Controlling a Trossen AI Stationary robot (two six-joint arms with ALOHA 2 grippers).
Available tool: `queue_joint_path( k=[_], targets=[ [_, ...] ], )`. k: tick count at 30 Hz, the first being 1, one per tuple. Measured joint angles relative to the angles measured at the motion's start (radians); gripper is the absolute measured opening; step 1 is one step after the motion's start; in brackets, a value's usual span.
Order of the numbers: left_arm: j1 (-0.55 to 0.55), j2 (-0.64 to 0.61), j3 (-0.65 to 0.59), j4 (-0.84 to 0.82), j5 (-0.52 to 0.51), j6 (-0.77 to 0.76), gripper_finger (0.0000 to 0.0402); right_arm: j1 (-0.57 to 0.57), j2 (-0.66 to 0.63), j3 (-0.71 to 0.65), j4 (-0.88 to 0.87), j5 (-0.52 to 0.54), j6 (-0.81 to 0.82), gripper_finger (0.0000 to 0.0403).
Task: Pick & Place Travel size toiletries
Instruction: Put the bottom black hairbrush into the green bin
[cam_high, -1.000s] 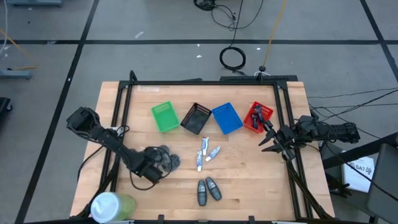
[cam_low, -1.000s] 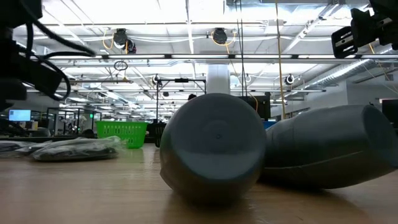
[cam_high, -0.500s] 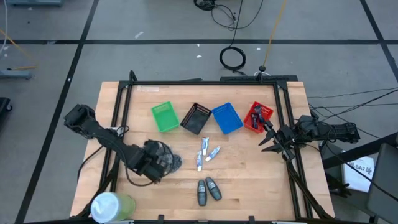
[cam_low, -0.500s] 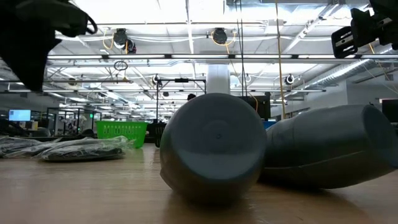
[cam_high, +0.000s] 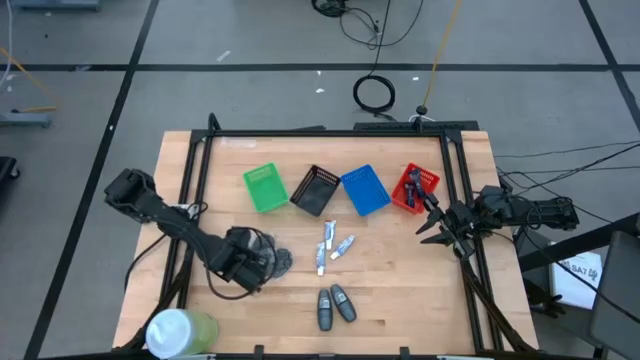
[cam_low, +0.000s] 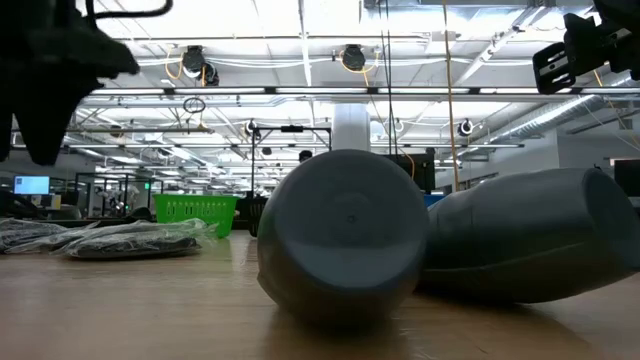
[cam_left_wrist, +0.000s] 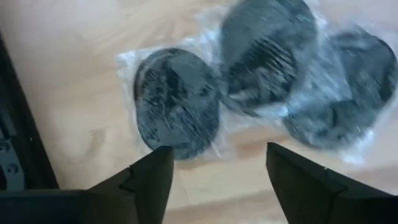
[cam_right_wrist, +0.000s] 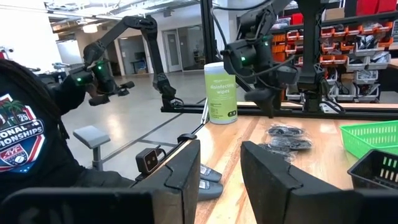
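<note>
Three round dark grey bundles (cam_left_wrist: 180, 102) in clear wrap lie flat on the wood, left of the table's middle (cam_high: 268, 255). My left gripper (cam_left_wrist: 219, 152) hovers over them, open; its fingers stand just short of the nearest bundle and touch nothing. Small white-silver tubes (cam_high: 330, 245) lie at the middle. Two grey oval bottles (cam_high: 335, 305) lie on their sides near the front edge. Dark blue-purple pieces (cam_high: 420, 182) sit in the red basket (cam_high: 405, 195). My right gripper (cam_high: 428, 228) waits open near the right edge, beside that basket.
Green (cam_high: 265, 188), black (cam_high: 316, 190) and blue (cam_high: 364, 190) baskets stand in a row beside the red one at the back. A large white-and-green cylinder (cam_high: 180, 330) stands at the near left corner. A person in a dark shirt (cam_right_wrist: 25, 137) shows close beside the table.
My left gripper has shifted a little over the dark bundles, which lie where they were.
</note>
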Motion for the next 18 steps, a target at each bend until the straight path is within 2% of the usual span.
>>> queue_joint_path(
  k=[3,8,12,18],
  targets=[
    [0.012,0.007,-0.042,0.015,0.03,-0.056,0.0265,0.0,0.0,0.0,0.0,0.0,0.0,0.0105],
    [0.022,0.006,-0.107,0.134,0.093,-0.057,0.025,0.0,0.0,0.0,0.0,0.0,0.001,0.0105],
    [0.03,0.006,-0.146,0.211,0.091,-0.018,0.0239,0.0,0.0,0.0,0.002,0.0,0.011,0.0105],
    [0.059,0.006,-0.169,0.204,0.063,-0.01,0.0239,0.0,0.0,0.0,0.013,0.0,0.01,0.0105]
  ],
)
